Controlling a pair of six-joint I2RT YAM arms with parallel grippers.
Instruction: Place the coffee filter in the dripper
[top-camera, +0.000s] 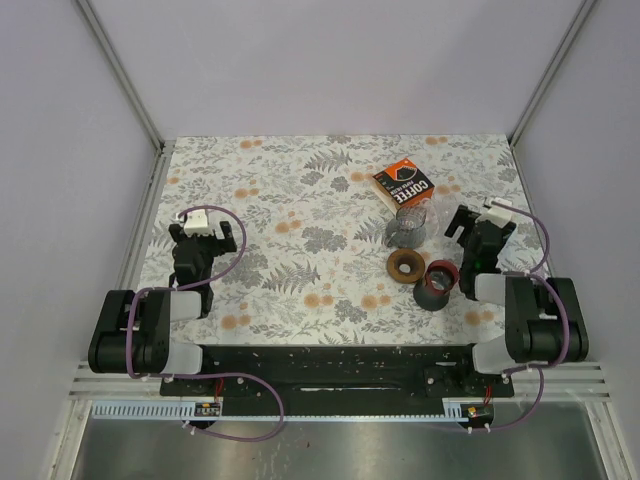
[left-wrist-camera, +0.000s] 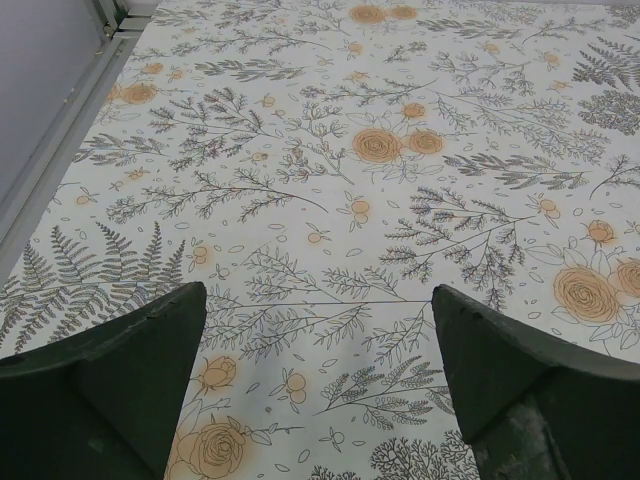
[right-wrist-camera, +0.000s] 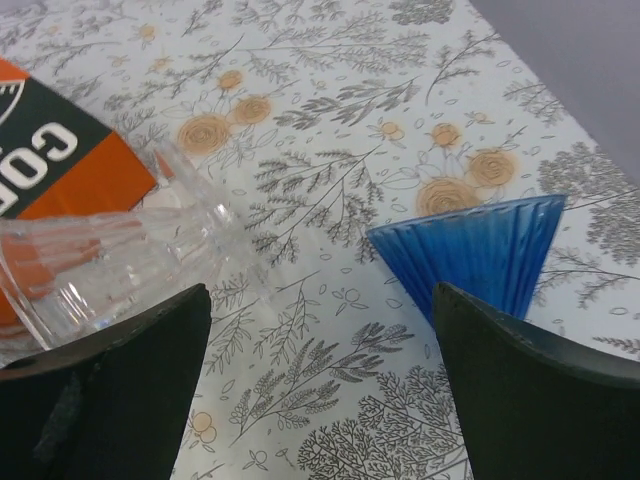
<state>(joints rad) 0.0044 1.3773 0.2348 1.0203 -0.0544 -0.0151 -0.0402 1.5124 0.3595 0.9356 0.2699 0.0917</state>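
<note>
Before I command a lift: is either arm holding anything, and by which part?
Nothing is held. The left gripper and the right gripper both have open, empty jaws; the blue filter lies on the table.

Tablecloth (left-wrist-camera: 300, 150) white, printed with grey ferns and orange flowers. Box (top-camera: 403, 183) orange and black, white lettering. Dripper (right-wrist-camera: 110, 260) clear glass. Filter (right-wrist-camera: 480, 250) blue, ribbed. Ring (top-camera: 395, 265) brown. Cup (top-camera: 432, 293) black, red rim

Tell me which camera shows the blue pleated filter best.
The right wrist view: the blue pleated filter lies close up on the tablecloth, its ribs plain. In the top external view I cannot make it out. The left wrist view shows tablecloth but no filter.
</note>
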